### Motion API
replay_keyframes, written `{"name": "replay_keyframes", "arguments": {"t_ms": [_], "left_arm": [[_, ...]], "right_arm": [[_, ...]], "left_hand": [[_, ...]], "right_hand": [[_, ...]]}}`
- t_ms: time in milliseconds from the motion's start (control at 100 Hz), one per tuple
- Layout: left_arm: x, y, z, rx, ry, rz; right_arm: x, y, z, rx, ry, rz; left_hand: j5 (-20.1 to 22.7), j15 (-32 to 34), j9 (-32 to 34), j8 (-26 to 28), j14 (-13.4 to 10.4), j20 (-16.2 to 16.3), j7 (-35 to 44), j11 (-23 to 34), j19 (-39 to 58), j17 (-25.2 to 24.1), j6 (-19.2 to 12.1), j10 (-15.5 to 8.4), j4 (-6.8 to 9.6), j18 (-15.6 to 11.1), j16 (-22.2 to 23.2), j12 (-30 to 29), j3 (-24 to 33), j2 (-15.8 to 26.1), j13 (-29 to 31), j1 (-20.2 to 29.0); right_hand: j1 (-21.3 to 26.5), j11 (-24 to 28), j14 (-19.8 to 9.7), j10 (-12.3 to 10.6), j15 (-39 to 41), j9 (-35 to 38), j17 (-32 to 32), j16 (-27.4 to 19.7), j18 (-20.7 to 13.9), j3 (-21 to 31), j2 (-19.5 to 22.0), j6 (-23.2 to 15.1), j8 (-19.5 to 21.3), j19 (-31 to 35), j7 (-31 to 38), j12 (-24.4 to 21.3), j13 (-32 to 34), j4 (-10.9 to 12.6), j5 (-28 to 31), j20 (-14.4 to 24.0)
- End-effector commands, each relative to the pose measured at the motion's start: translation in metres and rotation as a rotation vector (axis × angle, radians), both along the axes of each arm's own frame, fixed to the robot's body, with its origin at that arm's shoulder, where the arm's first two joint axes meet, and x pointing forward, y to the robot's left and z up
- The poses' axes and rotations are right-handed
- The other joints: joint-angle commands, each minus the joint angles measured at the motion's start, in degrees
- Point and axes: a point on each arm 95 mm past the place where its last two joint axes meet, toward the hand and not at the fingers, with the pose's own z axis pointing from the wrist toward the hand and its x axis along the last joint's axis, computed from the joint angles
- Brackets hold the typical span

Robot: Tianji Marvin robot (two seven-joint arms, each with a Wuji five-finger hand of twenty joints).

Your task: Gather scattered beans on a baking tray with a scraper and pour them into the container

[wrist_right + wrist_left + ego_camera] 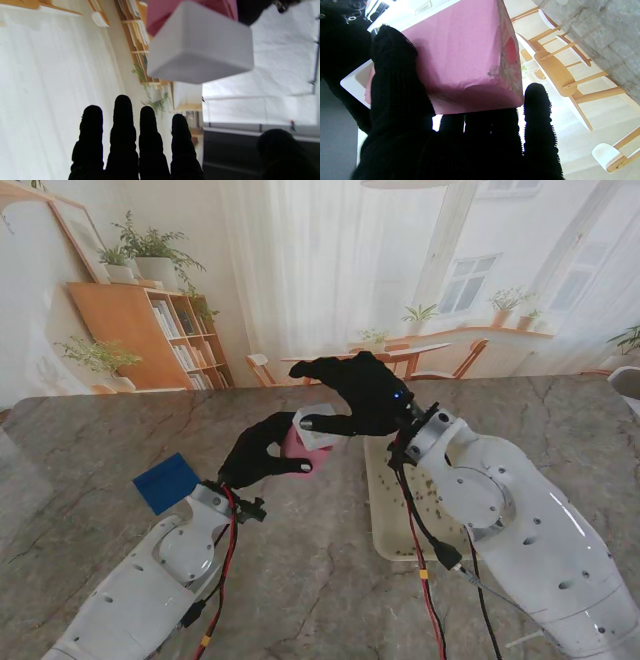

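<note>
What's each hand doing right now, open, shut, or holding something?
Left hand: shut on the pink container, lifted off the table.
Right hand: fingers spread, apparently holding nothing, beside a white box.

Both arms rise from the near corners and meet over the middle of the table. The left hand (262, 454) is raised off the surface, its fingers (395, 82) and thumb clamped on something. The right hand (362, 392) hovers higher, palm turned, its 4 fingers (122, 117) extended and slightly apart, holding nothing.

The two hands, left hand (262, 457) and right hand (362, 392), crowd mid-table; blue scraper (167, 482) lies unobstructed at left
</note>
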Motion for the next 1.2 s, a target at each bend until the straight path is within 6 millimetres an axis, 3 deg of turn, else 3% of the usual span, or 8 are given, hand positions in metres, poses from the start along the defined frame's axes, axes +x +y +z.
{"name": "replay_keyframes", "arguments": {"t_ms": [0,220,420,590,800,1030,1110,1190], "left_arm": [[-0.001,-0.001,0.0,0.0,0.002,0.001],[-0.001,0.0,0.0,-0.002,0.0,0.003],[-0.001,0.0,0.0,-0.006,-0.001,0.006],[-0.002,0.0,0.0,-0.006,-0.002,0.006],[-0.002,0.001,-0.001,-0.004,0.002,0.007],[-0.002,0.001,-0.001,-0.004,0.003,0.01],[-0.002,0.001,-0.001,-0.004,0.003,0.011],[-0.002,0.002,0.0,-0.004,0.004,0.014]], "right_arm": [[-0.006,0.006,-0.003,-0.051,0.031,0.01],[-0.008,0.014,-0.006,-0.117,0.13,-0.086],[-0.01,0.021,-0.006,-0.181,0.134,-0.087],[-0.006,0.024,-0.006,-0.177,0.103,-0.073],[-0.003,0.023,-0.004,-0.147,0.062,0.0],[0.004,0.021,-0.003,-0.132,-0.007,0.072],[0.006,0.021,-0.002,-0.136,-0.036,0.096],[0.006,0.022,0.0,-0.162,-0.078,0.117]], "left_hand": [[4.47,0.82,6.15,3.81,-2.79,-0.42,11.82,9.41,-0.34,-0.45,-11.02,-12.57,1.76,-2.04,0.58,2.6,10.26,12.17,0.08,17.82],[4.46,0.91,6.14,3.9,-2.78,-0.35,11.75,9.43,-0.26,-0.51,-11.04,-12.64,1.74,-2.06,0.63,2.61,10.22,12.22,-0.01,17.76],[4.48,0.95,6.15,3.96,-2.79,-0.32,11.66,9.45,-0.27,-0.57,-10.99,-12.61,1.74,-2.0,0.63,2.63,10.2,12.17,-0.03,17.76],[4.54,0.99,6.23,4.02,-2.81,-0.3,11.63,9.5,-0.25,-0.52,-10.99,-12.61,1.72,-2.11,0.65,2.67,10.17,12.13,0.01,17.71],[4.57,1.0,6.2,4.06,-2.78,-0.27,11.56,9.48,-0.26,-0.54,-10.94,-12.58,1.72,-2.07,0.65,2.65,10.19,12.13,-0.04,17.75],[4.62,1.06,6.21,4.11,-2.71,-0.25,11.51,9.5,-0.28,-0.6,-10.87,-12.45,1.72,-2.04,0.69,2.68,10.2,12.14,-0.05,17.76],[4.61,1.08,6.23,4.12,-2.65,-0.24,11.49,9.51,-0.27,-0.61,-10.79,-12.46,1.72,-2.02,0.7,2.67,10.19,12.12,-0.04,17.76],[4.59,1.09,6.17,4.13,-2.62,-0.23,11.47,9.47,-0.27,-0.62,-10.79,-12.41,1.72,-1.99,0.7,2.65,10.2,12.11,-0.07,17.79]], "right_hand": [[0.38,-2.0,0.96,2.18,4.93,-0.15,1.17,4.53,2.19,-3.8,3.88,1.51,2.81,1.78,-1.85,2.91,0.45,2.3,-0.02,4.87],[0.27,-3.49,2.73,6.97,21.49,-0.65,11.22,15.58,2.68,-5.9,6.02,4.48,5.54,13.34,-2.58,8.97,1.68,2.94,-0.71,22.95],[6.86,2.09,-4.93,3.03,29.19,2.98,21.45,18.57,-6.85,0.3,-3.35,2.1,9.11,21.51,1.86,15.75,7.36,3.54,2.55,27.94],[21.63,11.39,-9.82,-2.6,29.14,9.52,29.94,13.92,-12.09,4.24,-9.93,-0.18,11.39,21.55,9.19,17.81,14.07,5.2,12.44,22.06],[25.7,17.74,-12.2,-6.81,19.56,13.41,32.4,6.04,-14.13,32.27,-18.58,-3.27,6.34,14.81,12.27,14.42,17.98,3.21,15.38,15.09],[38.09,19.75,-15.12,-13.68,11.12,19.54,34.48,1.53,-16.98,47.73,-36.4,-11.89,1.62,10.89,25.51,16.62,23.24,-7.22,12.84,9.36],[42.31,22.25,-18.25,-17.62,7.78,20.39,32.84,0.13,-16.33,51.63,-41.28,-16.07,-2.16,16.81,31.98,13.81,25.39,-8.46,11.17,-7.73],[43.94,23.43,-21.96,-21.94,4.88,21.58,31.35,-1.57,-16.47,53.76,-43.03,-19.74,-4.15,17.2,35.19,10.9,27.03,-8.59,10.11,-13.9]]}}
